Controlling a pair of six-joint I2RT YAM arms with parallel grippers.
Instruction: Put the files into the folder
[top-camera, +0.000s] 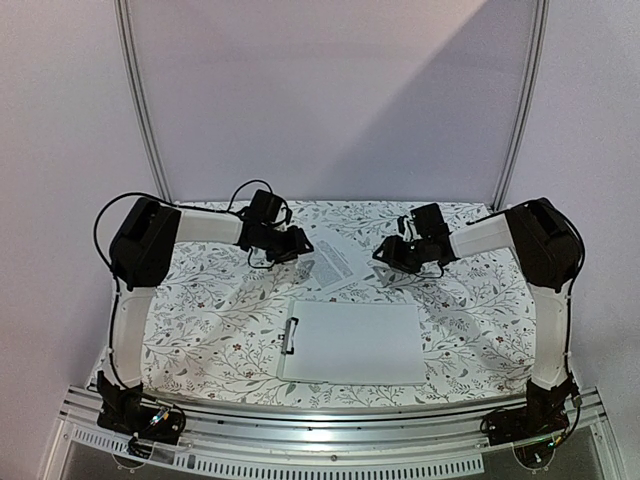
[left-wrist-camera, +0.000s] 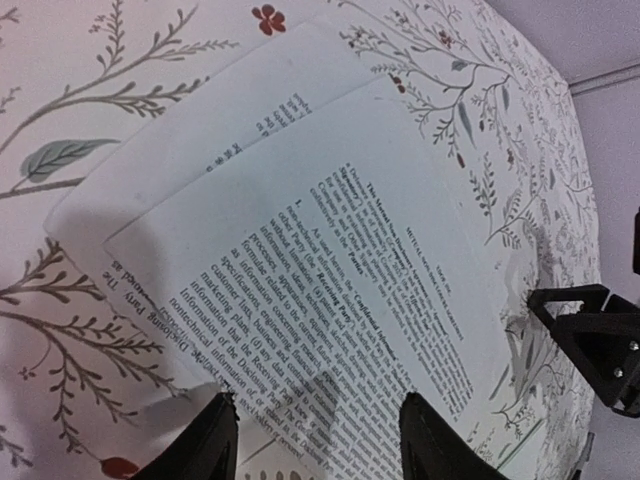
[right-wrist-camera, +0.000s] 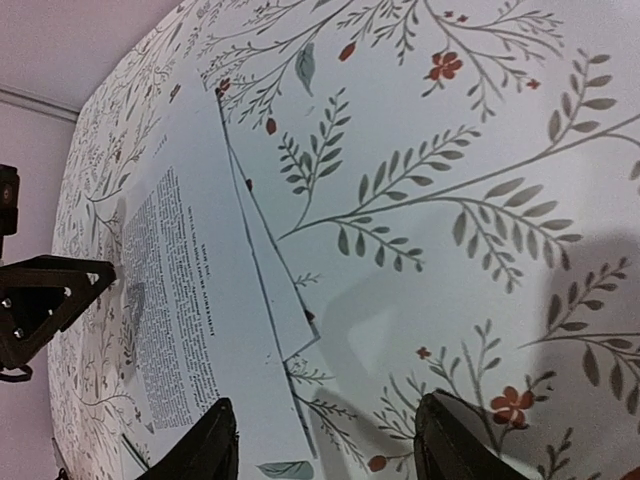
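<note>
A worktop (top-camera: 200, 320) covered in a white cloth printed with grey leafy branches and small red flowers fills the middle and lower part of the top view. My two white-and-black arms reach in from the left and right edges of that frame.

The folder (top-camera: 350, 342), a flat, pale, nearly white rectangular board, lies in the lower centre of the top view with its long sides running left to right. A small dark metal clip (top-camera: 291, 335) sits on its left short edge.

The files (top-camera: 335, 265), thin white paper sheets with blocks of small black print facing up, lie fanned and overlapping in the centre of the frame. They are just above the folder and outside it. Their lowest corner does not touch the board.

My left tool (top-camera: 300, 245) points at the files from the left. In its wrist view its two dark fingertips (left-wrist-camera: 215, 445) stand apart at the bottom edge, with printed paper showing between them and nothing clamped.

My right tool (top-camera: 385, 255) faces the files from the right. Its fingertips (right-wrist-camera: 455, 440) are also apart, with the right edge of the sheets and bare cloth between them.
</note>
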